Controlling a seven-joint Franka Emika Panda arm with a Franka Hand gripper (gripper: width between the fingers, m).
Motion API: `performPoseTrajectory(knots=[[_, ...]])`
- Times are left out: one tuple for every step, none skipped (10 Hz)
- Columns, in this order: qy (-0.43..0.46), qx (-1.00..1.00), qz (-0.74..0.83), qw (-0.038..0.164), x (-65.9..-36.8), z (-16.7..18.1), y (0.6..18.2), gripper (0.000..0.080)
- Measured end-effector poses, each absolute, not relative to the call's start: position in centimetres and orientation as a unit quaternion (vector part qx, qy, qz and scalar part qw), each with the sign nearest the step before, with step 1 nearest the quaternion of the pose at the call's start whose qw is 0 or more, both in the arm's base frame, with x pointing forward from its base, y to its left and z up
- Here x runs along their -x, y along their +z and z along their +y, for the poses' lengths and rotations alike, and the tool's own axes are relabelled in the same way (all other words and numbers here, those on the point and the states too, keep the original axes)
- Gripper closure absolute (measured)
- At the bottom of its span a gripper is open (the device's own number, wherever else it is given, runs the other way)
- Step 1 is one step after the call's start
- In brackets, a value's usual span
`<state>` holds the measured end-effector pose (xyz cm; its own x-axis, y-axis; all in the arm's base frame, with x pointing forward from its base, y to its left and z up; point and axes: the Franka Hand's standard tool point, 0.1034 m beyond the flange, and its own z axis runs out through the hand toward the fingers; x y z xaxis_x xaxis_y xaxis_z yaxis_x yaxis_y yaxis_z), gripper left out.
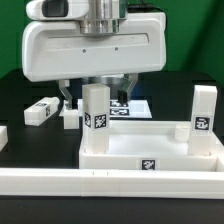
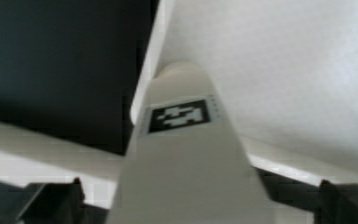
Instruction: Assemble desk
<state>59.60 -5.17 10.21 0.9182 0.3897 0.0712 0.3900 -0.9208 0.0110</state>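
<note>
Hand (image 1: 97,100) hanging spread wide, fingers (image 1: 67,99) flanking upright leg (image 1: 95,122) standing on desk top (image 1: 150,162) corner, centre frame.

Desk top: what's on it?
Two upright legs on the desk top: one leg straddled by the open hand, another leg at the exterior view's right. Its walls hide their bases.
</note>
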Motion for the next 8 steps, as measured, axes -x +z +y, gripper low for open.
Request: performPoseTrajectory(knots=[[-0.036, 0.979, -0.202, 0.001, -59.6, -5.29, 10.19, 0.0151], [-0.036, 0.979, -0.2, 0.001, -59.6, -5.31, 10.19, 0.024], [-0.036, 0.979, -0.2, 0.001, -59.6, -5.31, 10.19, 0.0373], [-0.036, 0.979, -0.2, 0.001, -59.6, -5.31, 10.19, 0.0373], [-0.036, 0.98, -0.198, 0.001, -59.6, -5.31, 10.18, 0.0511], [-0.036, 0.982, -0.187, 0.002, -59.6, -5.31, 10.18, 0.0511], [-0.036, 0.982, -0.187, 0.002, -59.6, -5.31, 10.18, 0.0511], [-0.037, 0.985, -0.171, 0.003, -59.6, -5.29, 10.18, 0.0511]])
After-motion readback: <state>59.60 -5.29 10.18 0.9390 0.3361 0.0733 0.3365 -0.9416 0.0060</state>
